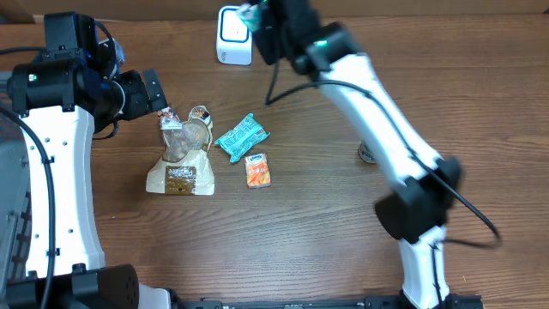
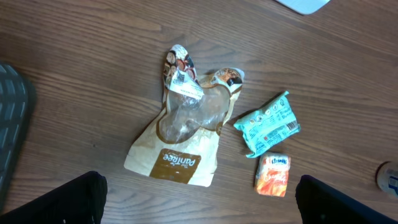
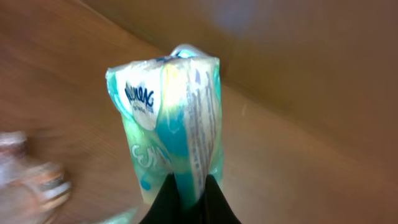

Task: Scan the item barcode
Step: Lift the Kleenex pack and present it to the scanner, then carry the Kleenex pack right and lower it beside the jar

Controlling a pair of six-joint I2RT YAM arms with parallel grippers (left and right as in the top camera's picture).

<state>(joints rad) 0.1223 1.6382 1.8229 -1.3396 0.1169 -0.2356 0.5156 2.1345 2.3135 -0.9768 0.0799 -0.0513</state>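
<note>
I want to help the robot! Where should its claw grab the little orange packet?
Probably from straight above, since the orange packet lies flat. Pinch across its narrow width, on the two long edges. The teal packet lies close by one short end, so stay mid-packet.

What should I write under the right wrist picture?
Right gripper pinching a green-and-white packet by one end.

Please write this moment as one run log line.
right gripper: shut on tissue pack, by white scanner | left gripper: open, above brown bag | on table: teal packet, orange packet
</note>
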